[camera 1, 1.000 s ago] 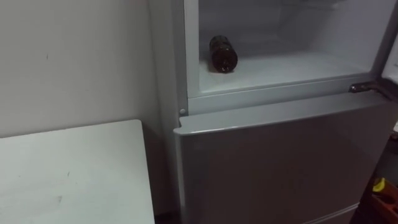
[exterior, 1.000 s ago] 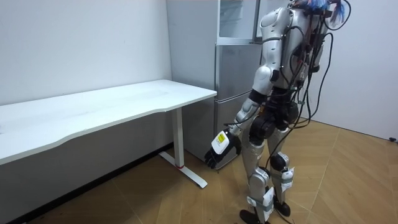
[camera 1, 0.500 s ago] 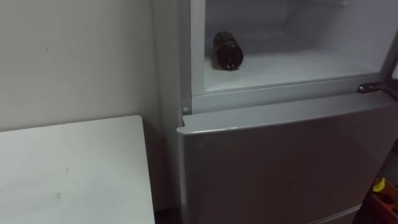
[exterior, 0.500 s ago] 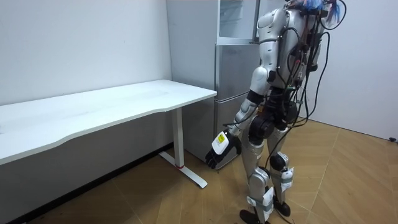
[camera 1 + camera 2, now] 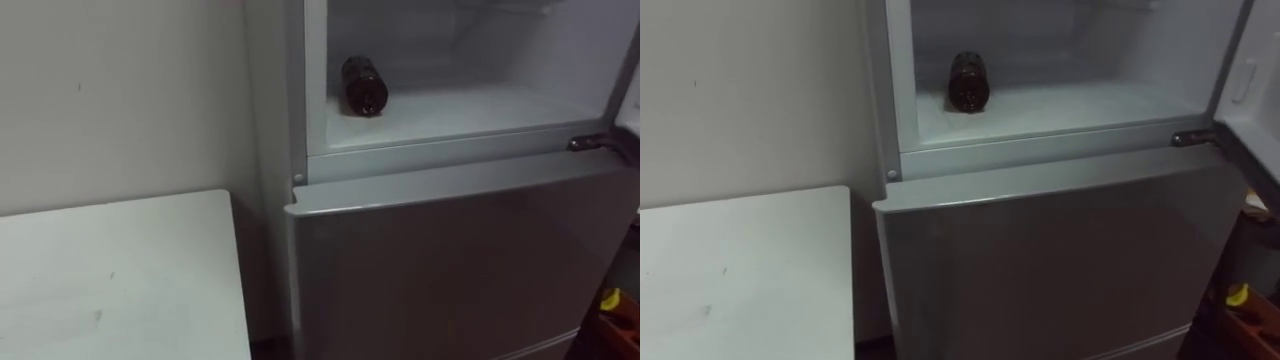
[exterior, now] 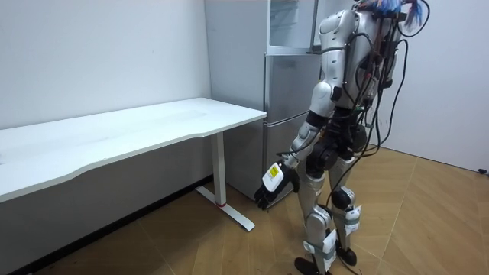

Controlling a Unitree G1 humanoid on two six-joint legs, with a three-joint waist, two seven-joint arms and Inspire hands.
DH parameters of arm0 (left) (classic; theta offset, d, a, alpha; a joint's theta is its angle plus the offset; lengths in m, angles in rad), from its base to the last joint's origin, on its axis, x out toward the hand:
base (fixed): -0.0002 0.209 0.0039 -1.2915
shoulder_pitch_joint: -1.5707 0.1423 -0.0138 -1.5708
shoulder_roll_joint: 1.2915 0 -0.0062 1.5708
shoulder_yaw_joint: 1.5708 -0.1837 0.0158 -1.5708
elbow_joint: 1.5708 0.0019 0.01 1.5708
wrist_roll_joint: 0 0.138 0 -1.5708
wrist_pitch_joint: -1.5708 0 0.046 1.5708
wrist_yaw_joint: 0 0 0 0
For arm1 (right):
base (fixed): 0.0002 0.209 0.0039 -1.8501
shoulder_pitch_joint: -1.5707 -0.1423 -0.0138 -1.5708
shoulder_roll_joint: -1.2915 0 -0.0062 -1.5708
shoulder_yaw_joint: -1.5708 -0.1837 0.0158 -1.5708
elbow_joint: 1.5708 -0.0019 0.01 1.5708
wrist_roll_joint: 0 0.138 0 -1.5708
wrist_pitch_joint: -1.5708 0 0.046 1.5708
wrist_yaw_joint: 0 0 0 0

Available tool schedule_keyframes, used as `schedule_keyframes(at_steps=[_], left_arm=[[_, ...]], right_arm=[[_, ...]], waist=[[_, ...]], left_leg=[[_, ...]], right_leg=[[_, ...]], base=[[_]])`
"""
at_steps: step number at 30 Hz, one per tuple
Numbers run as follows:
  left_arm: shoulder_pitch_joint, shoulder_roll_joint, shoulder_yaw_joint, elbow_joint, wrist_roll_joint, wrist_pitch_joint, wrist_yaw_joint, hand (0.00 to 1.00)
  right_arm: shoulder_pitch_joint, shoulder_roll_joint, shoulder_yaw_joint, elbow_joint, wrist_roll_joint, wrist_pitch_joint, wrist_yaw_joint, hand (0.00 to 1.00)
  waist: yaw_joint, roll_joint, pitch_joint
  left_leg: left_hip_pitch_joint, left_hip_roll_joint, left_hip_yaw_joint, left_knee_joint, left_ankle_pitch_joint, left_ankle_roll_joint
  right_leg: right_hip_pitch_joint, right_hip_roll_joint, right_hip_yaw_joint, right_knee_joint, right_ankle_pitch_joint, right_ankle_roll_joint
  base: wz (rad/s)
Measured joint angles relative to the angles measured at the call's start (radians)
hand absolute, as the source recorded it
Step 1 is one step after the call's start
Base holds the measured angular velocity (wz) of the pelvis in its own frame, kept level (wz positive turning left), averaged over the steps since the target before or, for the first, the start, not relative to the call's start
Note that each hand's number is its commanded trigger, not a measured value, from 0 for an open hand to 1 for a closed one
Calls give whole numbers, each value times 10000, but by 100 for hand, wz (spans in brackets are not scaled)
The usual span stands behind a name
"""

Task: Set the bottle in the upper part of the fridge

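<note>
A dark brown bottle (image 5: 363, 85) lies on its side at the left of the white shelf (image 5: 470, 108) in the open upper fridge compartment, with its base toward me. Nothing touches it. In the room view I stand upright close in front of the grey fridge (image 6: 286, 84). My left hand (image 6: 271, 182) hangs low beside my leg, far below the compartment and holding nothing.
The lower fridge door (image 5: 450, 260) is closed. The upper door (image 5: 1250, 70) stands open at the right, by a metal hinge (image 5: 585, 142). A white table (image 5: 110, 270) stands against the wall, left of the fridge. A small yellow thing (image 5: 611, 298) lies low on the right.
The eye views have shifted a little as my head and upper body swayed. The bottle has stayed where it lies, and my left hand has swung slightly.
</note>
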Motion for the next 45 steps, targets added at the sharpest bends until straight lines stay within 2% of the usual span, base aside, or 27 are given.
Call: schedule_keyframes(at_steps=[11, 20, 31, 39, 45], left_arm=[[73, -9, 12, 9, -3, -3, 5, 0], [137, -13, 15, 10, -3, 2, 18, 0], [121, -15, 16, 6, 1, 5, 122, 0], [119, -13, -9, -38, 165, 8, 130, 0], [-3, -3, -243, -43, 150, -10, 159, 0]], right_arm=[[347, 4, 761, -622, -18, 151, 992, 0], [362, 2, 761, -654, 55, 176, 1202, 0], [361, 2, 762, -655, 40, 247, 1286, 0], [158, -3, 957, -754, -1711, 369, 1310, 0], [88, -3, 1947, -776, -2507, 474, 1466, 0]], waist=[[135, 37, -20], [260, 109, 20], [264, 92, 18], [287, 2, 23], [396, -67, 25]], left_leg=[[25, 27, -6, -8, -2, -3], [120, 32, -24, 7, -3, -5], [117, 21, -5, -11, -3, -5], [42, 15, -50, -29, -2, -7], [5, 36, -31, -1, -2, -7]], right_leg=[[53, 22, 9, 25, 9, -14], [192, 18, -43, 4, 20, -26], [203, 24, -42, -157, 19, -24], [163, 26, -61, -175, 18, -21], [201, 32, -62, -129, 53, -28]], base=[[0], [0], [0], [0], [0]])
